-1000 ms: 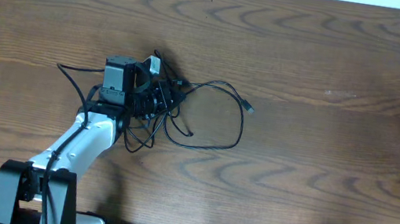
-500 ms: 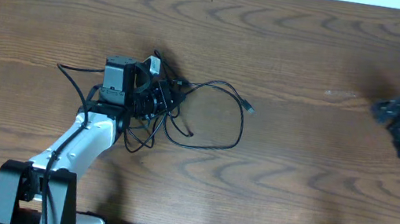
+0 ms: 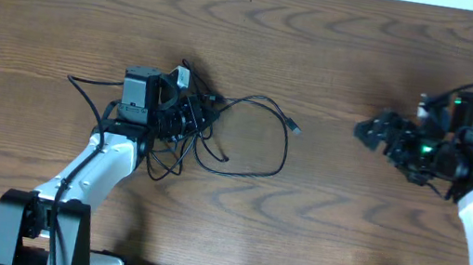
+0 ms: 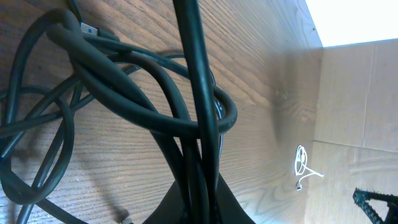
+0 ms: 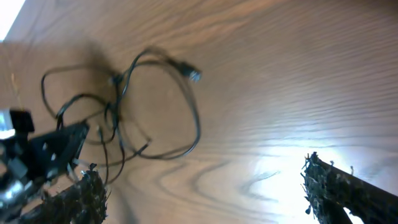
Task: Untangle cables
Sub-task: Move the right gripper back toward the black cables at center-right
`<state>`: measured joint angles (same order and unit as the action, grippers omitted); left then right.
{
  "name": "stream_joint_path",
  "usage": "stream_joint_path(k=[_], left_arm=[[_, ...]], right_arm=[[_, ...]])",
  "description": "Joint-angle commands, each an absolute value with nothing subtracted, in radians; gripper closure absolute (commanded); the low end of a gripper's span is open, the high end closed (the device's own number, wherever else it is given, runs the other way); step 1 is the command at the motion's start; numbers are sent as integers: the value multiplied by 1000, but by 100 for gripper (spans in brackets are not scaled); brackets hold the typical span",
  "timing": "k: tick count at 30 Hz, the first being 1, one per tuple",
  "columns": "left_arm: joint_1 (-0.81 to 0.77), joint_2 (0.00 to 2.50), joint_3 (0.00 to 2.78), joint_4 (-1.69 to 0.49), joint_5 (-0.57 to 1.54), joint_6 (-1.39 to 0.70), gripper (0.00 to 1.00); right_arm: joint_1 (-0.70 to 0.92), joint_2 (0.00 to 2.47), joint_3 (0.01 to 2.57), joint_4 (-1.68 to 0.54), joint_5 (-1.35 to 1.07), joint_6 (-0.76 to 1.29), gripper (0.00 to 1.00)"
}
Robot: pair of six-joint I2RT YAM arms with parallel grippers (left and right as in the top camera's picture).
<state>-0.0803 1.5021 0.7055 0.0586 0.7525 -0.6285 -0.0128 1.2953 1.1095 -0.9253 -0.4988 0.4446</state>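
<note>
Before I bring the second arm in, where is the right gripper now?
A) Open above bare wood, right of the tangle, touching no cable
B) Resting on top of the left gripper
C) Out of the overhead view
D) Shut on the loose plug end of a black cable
A: in the overhead view the right gripper is open above the bare table, well to the right of the cables and of the left gripper.

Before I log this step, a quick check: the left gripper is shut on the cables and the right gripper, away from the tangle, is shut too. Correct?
No. The right gripper is open, not shut: the right wrist view shows its fingers spread wide with nothing between them. The left gripper is shut on the cables, as you said.
</note>
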Motion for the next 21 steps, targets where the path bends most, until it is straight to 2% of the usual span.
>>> stream_joint_path(k=[1,6,15,21], left_arm=[[-82,1496,716,50,748,-629,92],[-82,1496,716,49,769,-629,92],[-82,1495,716,65,981,-621,92],[-97,1495,716,216,1156,-632,92]], right_arm=[[44,1294,1109,-920,-513,478,1],[112,1294,1109,-929,-450,508,1],[144,1294,1109,-939,-334,565,1],[144,1294,1108,-940,-312,564,1]])
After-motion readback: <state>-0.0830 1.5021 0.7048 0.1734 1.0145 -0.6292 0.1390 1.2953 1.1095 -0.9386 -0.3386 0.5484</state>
